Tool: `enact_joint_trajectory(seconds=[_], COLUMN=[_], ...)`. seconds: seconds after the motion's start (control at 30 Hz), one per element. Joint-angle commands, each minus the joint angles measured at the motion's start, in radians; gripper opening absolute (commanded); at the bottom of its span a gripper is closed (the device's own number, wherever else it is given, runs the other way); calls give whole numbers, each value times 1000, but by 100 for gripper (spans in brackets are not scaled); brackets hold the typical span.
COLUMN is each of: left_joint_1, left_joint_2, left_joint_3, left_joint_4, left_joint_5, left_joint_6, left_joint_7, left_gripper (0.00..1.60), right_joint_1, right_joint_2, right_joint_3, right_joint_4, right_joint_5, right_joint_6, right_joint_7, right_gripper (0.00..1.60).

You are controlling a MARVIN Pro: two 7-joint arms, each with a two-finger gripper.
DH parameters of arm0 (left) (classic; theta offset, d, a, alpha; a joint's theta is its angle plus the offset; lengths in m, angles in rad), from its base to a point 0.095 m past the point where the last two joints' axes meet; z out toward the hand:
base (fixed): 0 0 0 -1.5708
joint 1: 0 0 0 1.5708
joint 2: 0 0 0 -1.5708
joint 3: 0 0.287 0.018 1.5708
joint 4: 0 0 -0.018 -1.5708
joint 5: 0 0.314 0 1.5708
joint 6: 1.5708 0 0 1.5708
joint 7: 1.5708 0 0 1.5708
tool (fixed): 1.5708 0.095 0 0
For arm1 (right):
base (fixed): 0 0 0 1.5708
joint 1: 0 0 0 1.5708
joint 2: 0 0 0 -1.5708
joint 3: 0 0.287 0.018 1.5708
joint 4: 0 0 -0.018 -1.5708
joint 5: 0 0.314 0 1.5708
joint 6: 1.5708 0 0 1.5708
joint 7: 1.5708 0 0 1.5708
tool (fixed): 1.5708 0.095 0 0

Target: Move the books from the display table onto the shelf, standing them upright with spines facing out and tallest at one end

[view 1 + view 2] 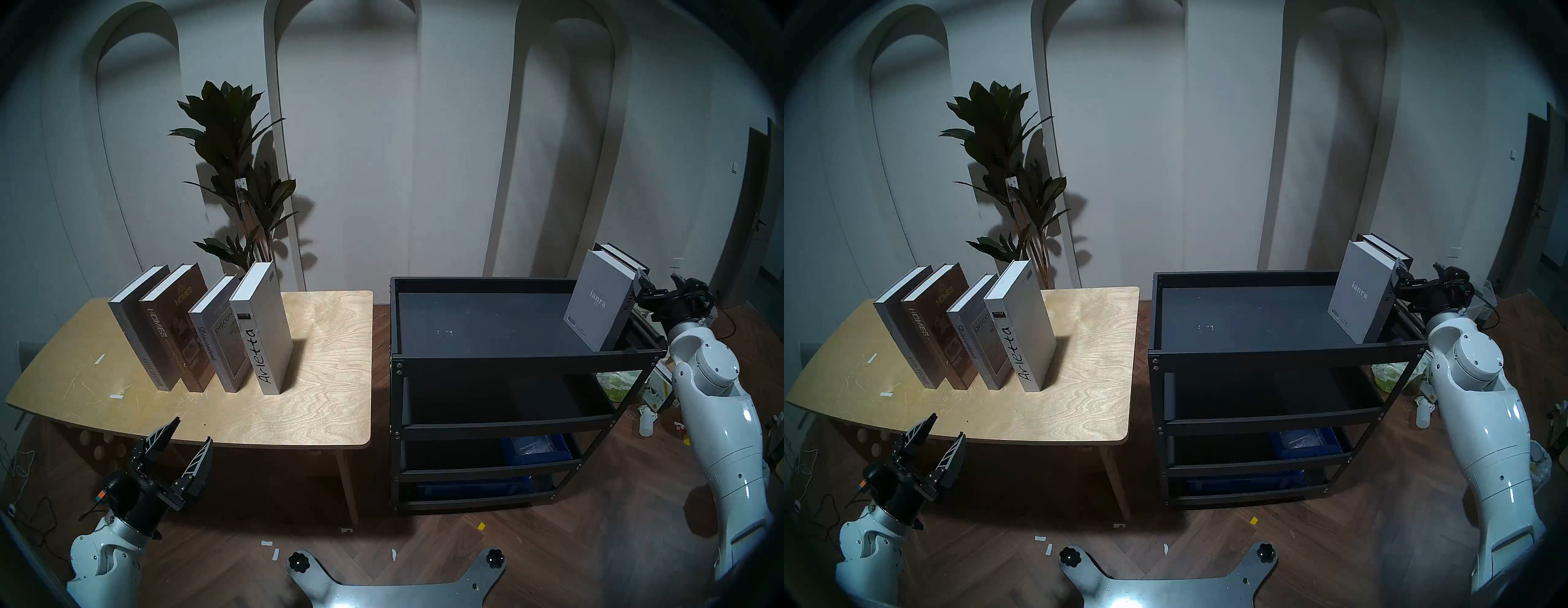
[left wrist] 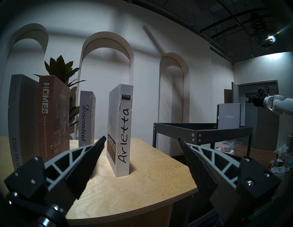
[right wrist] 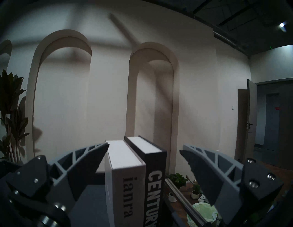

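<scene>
**Two books shelved, four waiting on the table**

While the "ianra" book [image 3: 125, 187] and the "CENTURY" book [image 3: 154, 190] are standing upright, side by side, at the right end of the shelf [image 1: 488, 327] top tier with spines facing the robot, the right gripper [image 3: 144, 149] is hovering just in front of them, jaws spread wide and gripping nothing.

- On the table [image 1: 318, 407]: four books standing in a row, from left the "Special Issue" book [image 1: 140, 335], the "HOMES" book [image 1: 174, 327], the "Discontent" book [image 1: 220, 335] and the "Arletta" book [image 1: 265, 335], spines toward the robot.
- Left gripper [image 2: 141, 139]: jaws apart, empty, sitting at the table's near edge and facing "Arletta".

Step in hand, as judged: drawing the right arm clear of the shelved pair. Doing it well is meaning pulling straight away without brushing either spine, since nothing is propping "ianra" on its left side and a nudge could tip it.

Surroundings: a potted plant [image 1: 237, 170] is standing behind the table. Blue bins [image 1: 534, 450] are occupying the lower tiers. The shelf's raised rim is standing in the way of any low approach.
</scene>
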Motion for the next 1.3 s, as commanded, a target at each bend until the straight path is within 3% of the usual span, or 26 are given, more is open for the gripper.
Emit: enact_joint_trajectory(seconds=[0.0,0.13,0.2,0.3,0.37,0.53,0.67,0.73,0.83,1.03,1.17,1.27], left_joint_1=[1,0,-1,-1,-1,-1,-1,-1,0,3,-7,-15], left_joint_2=[0,0,0,0,0,0,0,0,0,25,37,49], left_joint_3=[-2,-1,-1,-1,-1,-1,-1,-1,-1,-6,-11,-9], left_joint_4=[-12,-11,-10,-10,-10,-10,-10,-10,-11,-1,-10,-17], left_joint_5=[0,-1,-1,-1,-1,-1,-1,-1,-1,-19,-77,-91], left_joint_6=[-2,-2,-2,-2,-2,-2,-2,-2,-2,0,44,65], left_joint_7=[-1,-1,-2,-2,-2,-2,-2,-2,-2,-47,-68,-75], left_gripper=[160,160,160,160,160,160,160,160,160,160,160,160], right_joint_1=[-10,4,14,15,3,-5,-27,-11,-26,-21,-14,-11], right_joint_2=[-41,-72,-103,-137,-148,-196,-246,-253,-275,-324,-346,-356], right_joint_3=[35,-10,-72,-117,-128,-233,-318,-344,-393,-499,-587,-618], right_joint_4=[-118,-175,-215,-250,-280,-334,-421,-403,-452,-465,-437,-419], right_joint_5=[-2,-6,-12,-31,-37,-79,-135,-151,-201,-315,-410,-436], right_joint_6=[-76,-106,-125,-142,-138,-147,-125,-138,-117,-86,-69,-59], right_joint_7=[-25,-31,-37,-64,-81,-111,-186,-184,-236,-331,-371,-383], right_gripper=[160,160,160,160,160,160,160,160,160,160,160,160])
